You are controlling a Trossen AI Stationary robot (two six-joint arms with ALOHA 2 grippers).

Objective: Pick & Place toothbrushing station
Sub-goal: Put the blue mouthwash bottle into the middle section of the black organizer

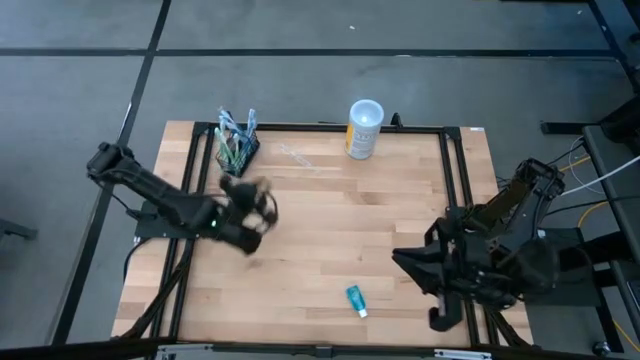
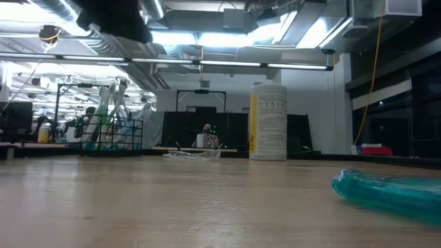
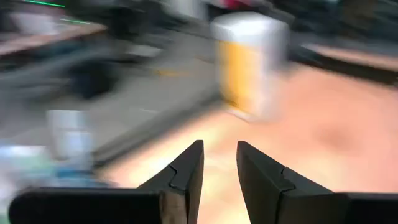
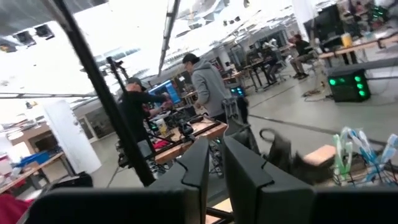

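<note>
Left gripper [image 1: 255, 205] hangs above the table [image 1: 320, 250] near the station [image 1: 237, 147], fingers slightly parted, holding nothing. Right gripper [image 1: 415, 265] waits at the table's right edge; its narrow-gapped fingers look empty, and are slightly open.

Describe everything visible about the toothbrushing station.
The toothbrushing station is a small black holder of thin, wire-like bars standing upright at the table's far left corner. Several toothbrushes with light blue, green and white handles rise from it, leaning slightly apart. It rests on the wooden table. Nothing grips it; the left end effector hovers nearby, apart from it.
</note>
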